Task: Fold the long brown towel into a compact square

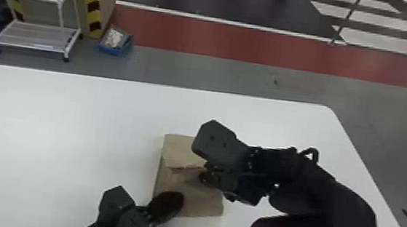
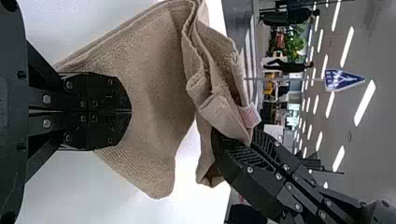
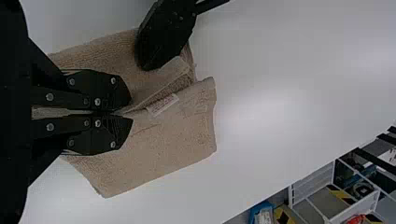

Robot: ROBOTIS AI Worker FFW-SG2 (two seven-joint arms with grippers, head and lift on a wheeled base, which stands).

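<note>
White worktop, with a late fold of the brown towel apparently in hand
A white cart stands beyond; the towel lies near the worktop's near edge, right gripper clamped on its raised flap, left gripper together over the near-left part, likely in the flap's way; next, lay it flat, release, square the edges, label tucked in
</note>
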